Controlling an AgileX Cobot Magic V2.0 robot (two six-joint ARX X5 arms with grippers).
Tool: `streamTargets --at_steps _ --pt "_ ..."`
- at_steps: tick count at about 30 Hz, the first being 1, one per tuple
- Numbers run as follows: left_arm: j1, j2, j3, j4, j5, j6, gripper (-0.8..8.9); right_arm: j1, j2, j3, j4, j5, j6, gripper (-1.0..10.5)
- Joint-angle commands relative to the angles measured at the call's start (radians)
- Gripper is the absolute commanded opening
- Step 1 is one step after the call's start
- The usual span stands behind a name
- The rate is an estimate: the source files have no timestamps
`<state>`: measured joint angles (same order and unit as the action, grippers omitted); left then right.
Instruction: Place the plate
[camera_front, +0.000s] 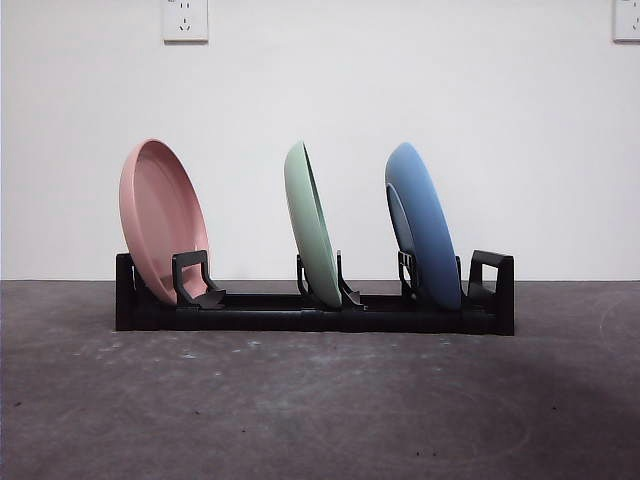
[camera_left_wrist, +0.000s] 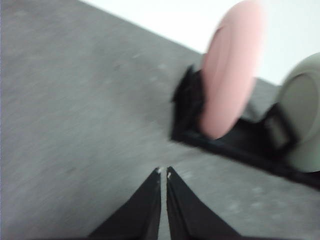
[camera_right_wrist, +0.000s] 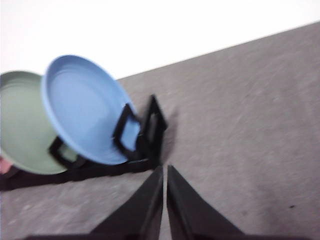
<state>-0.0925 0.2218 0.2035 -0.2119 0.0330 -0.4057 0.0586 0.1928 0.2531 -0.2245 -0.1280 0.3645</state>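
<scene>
A black rack (camera_front: 300, 312) stands on the grey table with three plates on edge in it. The pink plate (camera_front: 160, 218) is at its left end, the green plate (camera_front: 312, 225) in the middle, the blue plate (camera_front: 422, 225) at the right. My left gripper (camera_left_wrist: 163, 172) is shut and empty, above the table a short way from the rack's pink-plate end (camera_left_wrist: 232, 67). My right gripper (camera_right_wrist: 164, 169) is shut and empty, near the rack's end by the blue plate (camera_right_wrist: 85, 107). Neither gripper shows in the front view.
A white wall with two sockets (camera_front: 185, 20) stands behind the rack. The grey table top (camera_front: 320, 410) stretches in front of the rack.
</scene>
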Motion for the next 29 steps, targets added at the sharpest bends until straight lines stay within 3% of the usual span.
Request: streamTargets --at_steps 1,10,15,21,25,29 --pt "-0.029 0.070 0.095 -0.013 0.014 -0.007 0.15 0.008 0.061 0.087 -0.018 -0.031 0.027 0.1" --pt "-0.083 0.339 0.439 -0.132 0.174 0.032 0.15 0.011 0.298 0.376 -0.119 -0.267 -0.024 0.1" --pt "-0.094 0.464 0.605 -0.203 0.270 0.043 0.15 0.011 0.405 0.528 -0.243 -0.397 -0.122 0.1" --pt "-0.114 0.592 0.748 -0.293 0.412 0.093 0.15 0.018 0.506 0.676 -0.423 -0.497 -0.272 0.1" --pt "-0.125 0.661 0.789 -0.346 0.542 0.193 0.15 0.026 0.532 0.699 -0.435 -0.572 -0.288 0.1" --pt "-0.132 0.697 0.790 -0.366 0.603 0.245 0.19 0.026 0.531 0.699 -0.435 -0.573 -0.298 0.1"
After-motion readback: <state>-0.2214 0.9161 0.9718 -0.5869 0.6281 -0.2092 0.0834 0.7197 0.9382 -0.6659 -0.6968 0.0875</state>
